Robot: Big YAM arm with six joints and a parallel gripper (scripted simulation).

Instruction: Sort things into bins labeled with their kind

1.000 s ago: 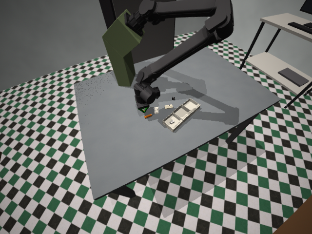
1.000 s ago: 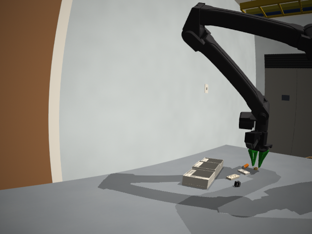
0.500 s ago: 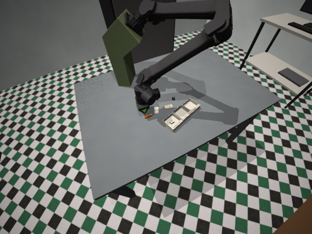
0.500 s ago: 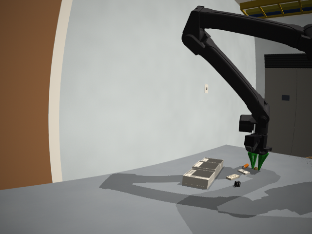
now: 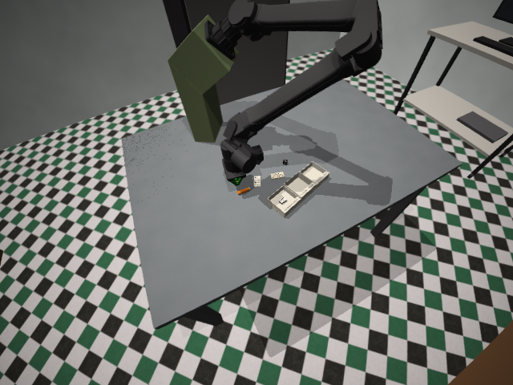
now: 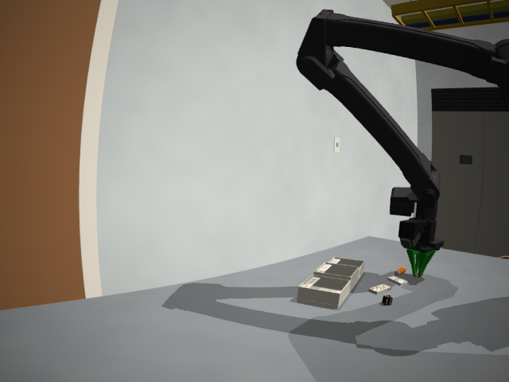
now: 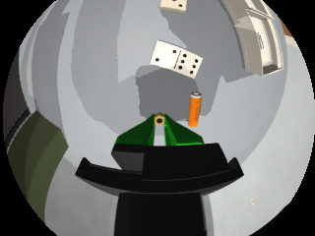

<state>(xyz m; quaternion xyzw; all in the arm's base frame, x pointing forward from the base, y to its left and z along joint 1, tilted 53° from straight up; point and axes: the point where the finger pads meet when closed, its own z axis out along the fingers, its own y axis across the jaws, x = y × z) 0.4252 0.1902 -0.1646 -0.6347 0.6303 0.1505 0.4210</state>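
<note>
Tool [image 5: 236, 180] down at the counter [image 5: 199, 249] in the top view, green fingers narrowed on a small item I cannot make out here; orange battery [image 5: 243, 190] lies just beside it on the near side, two dominoes [image 5: 257, 180] and [image 5: 276, 175] toward the bins [image 5: 285, 208], black die [image 5: 284, 160] beyond them. Exterior view: fingertips meet at counter level, pinching a small brownish piece [image 6: 417, 274]; the row of three bins stands well apart on the far side of the dominoes from the tool. Wrist view: a small gold ring-like nut [image 7: 159, 120] sits between the green fingers, held; battery just right of the tips, long axis pointing away from the tool. Judgement: grasp made, next a lift, then carry across the dominoes toward the bins; labels too small to read, so target bin undetermined.
</note>
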